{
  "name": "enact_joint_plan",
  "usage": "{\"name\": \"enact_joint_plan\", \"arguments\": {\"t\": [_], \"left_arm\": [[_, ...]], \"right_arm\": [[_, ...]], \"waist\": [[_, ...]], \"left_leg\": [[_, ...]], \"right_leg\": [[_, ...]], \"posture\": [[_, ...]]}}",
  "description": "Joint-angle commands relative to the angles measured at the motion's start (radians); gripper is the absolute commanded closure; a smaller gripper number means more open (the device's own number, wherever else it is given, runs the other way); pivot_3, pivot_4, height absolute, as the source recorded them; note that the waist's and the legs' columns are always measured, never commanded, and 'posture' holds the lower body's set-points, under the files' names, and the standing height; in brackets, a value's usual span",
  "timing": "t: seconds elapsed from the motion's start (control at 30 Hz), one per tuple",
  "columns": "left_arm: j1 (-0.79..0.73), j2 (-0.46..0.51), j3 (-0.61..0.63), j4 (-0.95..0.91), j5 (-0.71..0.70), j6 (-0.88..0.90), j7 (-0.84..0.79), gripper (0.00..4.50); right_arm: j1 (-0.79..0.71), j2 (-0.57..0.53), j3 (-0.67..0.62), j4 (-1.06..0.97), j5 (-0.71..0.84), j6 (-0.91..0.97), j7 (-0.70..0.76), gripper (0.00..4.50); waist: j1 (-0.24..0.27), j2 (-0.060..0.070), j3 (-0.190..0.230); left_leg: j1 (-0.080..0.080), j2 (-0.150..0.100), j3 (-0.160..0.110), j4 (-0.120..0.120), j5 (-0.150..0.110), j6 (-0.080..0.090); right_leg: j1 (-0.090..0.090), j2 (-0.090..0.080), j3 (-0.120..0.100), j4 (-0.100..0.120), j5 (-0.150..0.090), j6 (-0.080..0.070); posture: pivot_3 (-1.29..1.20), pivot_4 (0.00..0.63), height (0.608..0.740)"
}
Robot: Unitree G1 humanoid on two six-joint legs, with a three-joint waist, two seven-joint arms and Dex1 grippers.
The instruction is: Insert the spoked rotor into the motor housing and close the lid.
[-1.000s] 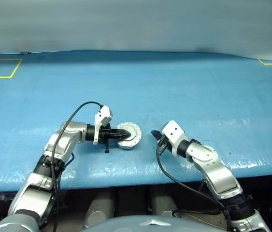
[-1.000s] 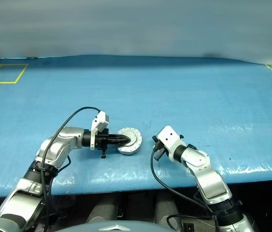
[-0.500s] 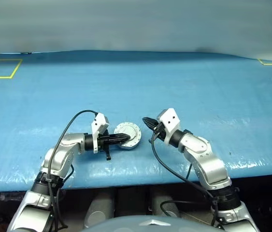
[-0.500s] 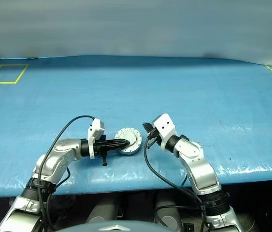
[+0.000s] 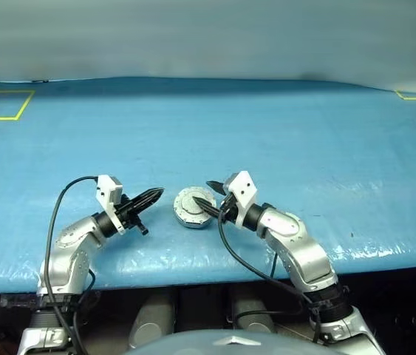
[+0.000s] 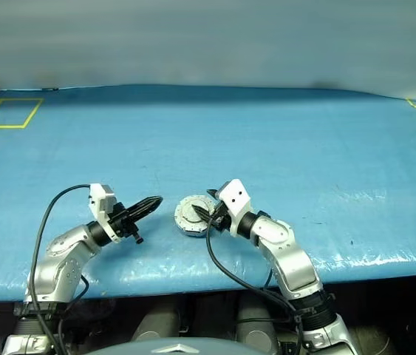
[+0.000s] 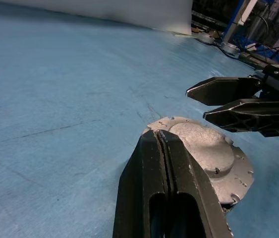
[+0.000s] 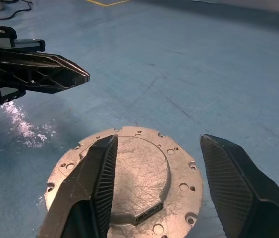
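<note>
Here blue table (image 5: pixel 281 126) bears lid (image 5: pixel 191 204); left gripper (image 5: pixel 156 194) pressed together, right gripper (image 8: pixel 156 163) spread.

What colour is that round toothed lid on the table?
Silver-grey metal; the lid shows best in the right wrist view.

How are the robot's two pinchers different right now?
The left gripper has its black fingers pressed shut, while the right gripper has its fingers spread open.
The left gripper sits off to one side of the lid, not touching it; the right gripper reaches over the lid's edge.
Both have two black fingers, point toward the lid, and hold nothing.
</note>
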Motion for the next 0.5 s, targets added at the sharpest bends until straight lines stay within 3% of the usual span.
{"name": "enact_joint_plan", "arguments": {"t": [0.03,0.47,0.5], "left_arm": [[0.031,-0.011,0.013,-0.061,-0.025,-0.028,0.007,4.5],[0.102,-0.038,-0.036,-0.08,0.006,-0.061,0.029,4.5],[0.105,-0.037,-0.037,-0.08,0.005,-0.06,0.031,4.5]], "right_arm": [[-0.004,0.0,0.033,-0.042,0.004,0.006,0.017,1.33],[-0.027,-0.009,0.086,0.031,-0.065,-0.016,0.002,1.33],[-0.027,-0.008,0.084,0.027,-0.056,-0.016,0.009,1.15]], "waist": [[0.0,0.0,0.0],[-0.001,0.0,0.0],[-0.001,0.0,0.0]], "left_leg": [[0.0,0.0,0.0,0.0,0.0,0.0],[0.0,0.0,0.0,0.0,0.0,0.0],[0.0,0.0,0.0,0.0,0.0,0.0]], "right_leg": [[0.0,0.0,0.0,0.0,0.0,0.0],[0.0,0.0,0.0,0.0,0.0,0.0],[0.0,0.0,0.0,0.0,0.0,0.0]], "posture": [[0.0,0.15,0.74],[0.0,0.15,0.74],[0.0,0.15,0.74]]}}
